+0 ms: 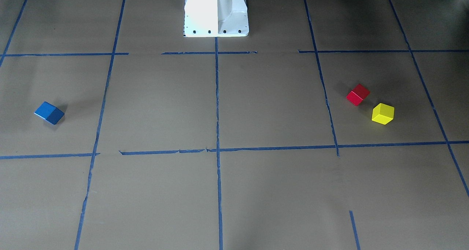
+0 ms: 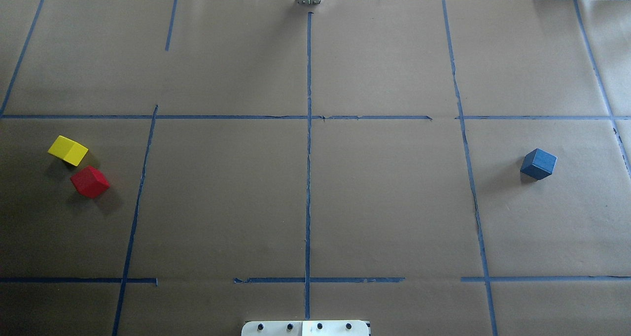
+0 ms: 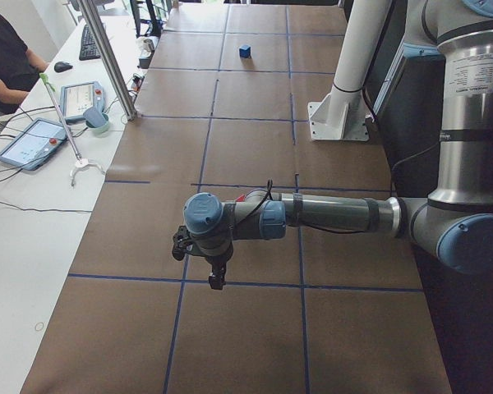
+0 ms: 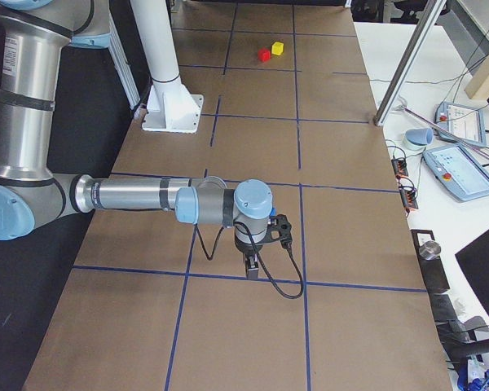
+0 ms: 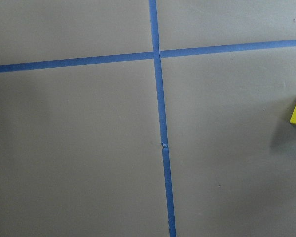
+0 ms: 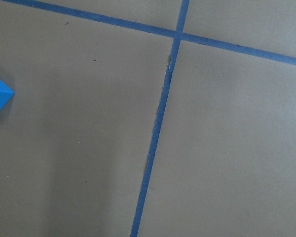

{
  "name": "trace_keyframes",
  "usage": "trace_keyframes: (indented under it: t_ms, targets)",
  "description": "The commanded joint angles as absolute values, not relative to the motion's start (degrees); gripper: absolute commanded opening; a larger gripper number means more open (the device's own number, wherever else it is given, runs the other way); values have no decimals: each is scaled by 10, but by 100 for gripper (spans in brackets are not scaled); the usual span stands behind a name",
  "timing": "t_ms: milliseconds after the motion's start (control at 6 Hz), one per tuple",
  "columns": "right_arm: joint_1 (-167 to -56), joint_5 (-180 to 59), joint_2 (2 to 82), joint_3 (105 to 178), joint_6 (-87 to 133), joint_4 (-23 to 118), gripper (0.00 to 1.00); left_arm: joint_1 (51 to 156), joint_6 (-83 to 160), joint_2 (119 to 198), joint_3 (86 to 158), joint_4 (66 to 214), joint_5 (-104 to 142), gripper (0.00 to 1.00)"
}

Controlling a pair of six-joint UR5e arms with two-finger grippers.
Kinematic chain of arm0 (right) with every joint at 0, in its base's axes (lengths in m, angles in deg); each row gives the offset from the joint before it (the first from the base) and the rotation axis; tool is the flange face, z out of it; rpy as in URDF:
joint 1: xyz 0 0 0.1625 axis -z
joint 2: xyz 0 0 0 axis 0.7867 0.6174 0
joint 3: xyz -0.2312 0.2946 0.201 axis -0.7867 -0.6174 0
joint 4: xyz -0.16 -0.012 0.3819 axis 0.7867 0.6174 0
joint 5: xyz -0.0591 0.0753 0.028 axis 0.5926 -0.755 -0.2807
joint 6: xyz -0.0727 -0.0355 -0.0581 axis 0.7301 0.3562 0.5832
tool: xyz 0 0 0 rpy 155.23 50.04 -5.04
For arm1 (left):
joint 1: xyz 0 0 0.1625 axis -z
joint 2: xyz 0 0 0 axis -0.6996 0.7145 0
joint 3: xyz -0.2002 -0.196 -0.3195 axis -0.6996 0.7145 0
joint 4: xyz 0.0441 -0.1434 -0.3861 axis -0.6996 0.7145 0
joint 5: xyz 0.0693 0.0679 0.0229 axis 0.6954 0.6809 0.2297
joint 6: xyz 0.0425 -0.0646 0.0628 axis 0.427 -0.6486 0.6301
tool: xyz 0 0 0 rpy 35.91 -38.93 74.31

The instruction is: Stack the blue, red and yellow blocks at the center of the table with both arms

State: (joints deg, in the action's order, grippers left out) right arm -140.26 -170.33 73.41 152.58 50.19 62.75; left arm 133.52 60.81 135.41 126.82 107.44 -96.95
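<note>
Brown paper covers the table [image 2: 222, 203], ruled into large squares by blue tape [image 2: 308, 178].

The left gripper [image 3: 216, 281] hangs fingers-down over the paper at the robot's left end, on a forearm stretched out level. It shows only in the side view, so I cannot tell whether its jaws are spread or pressed together. The right gripper [image 4: 251, 269] hangs the same way at the robot's right end, a cable looped beside it. Its jaws also cannot be judged.

Out from the left gripper lie two blocks, the yellow block [image 2: 68, 150] and the red block [image 2: 89, 182]. They sit just beside each other on the robot's left, the yellow one farther from the robot and both turned corner-on to the tape. The left wrist camera catches only the yellow one's edge. The blue block [image 2: 538, 163] sits alone far over on the robot's right, well apart from the other two. A corner of it shows at the edge of the right wrist view. All three rest flat on the paper, unstacked, away from the centre line.

The white pedestal [image 1: 216, 11] stands at the near edge, midway between the arms.
</note>
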Motion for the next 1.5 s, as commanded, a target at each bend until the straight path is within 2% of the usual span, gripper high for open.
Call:
trace_keyframes:
  t_ms: [0, 500, 667, 833, 1167, 1333]
  targets:
    - [-1405, -1714, 732, 1526, 500, 622, 100, 1333, 611, 1346, 1277, 1096, -966, 100]
    - [-1405, -1725, 735, 1527, 500, 618, 100, 1333, 607, 1335, 1270, 1097, -967, 100]
    - [-1405, -1727, 735, 1531, 501, 609, 100, 1335, 610, 1306, 1280, 1105, -975, 100]
    - [-1402, -1728, 735, 1522, 501, 554, 100, 1334, 607, 1306, 1271, 1157, -975, 100]
    - [-1359, -1747, 735, 1520, 456, 546, 100, 1334, 592, 1302, 1280, 1185, -975, 100]
    - [-1311, -1745, 722, 1520, 347, 511, 100, 1333, 593, 1303, 1277, 1186, -973, 100]
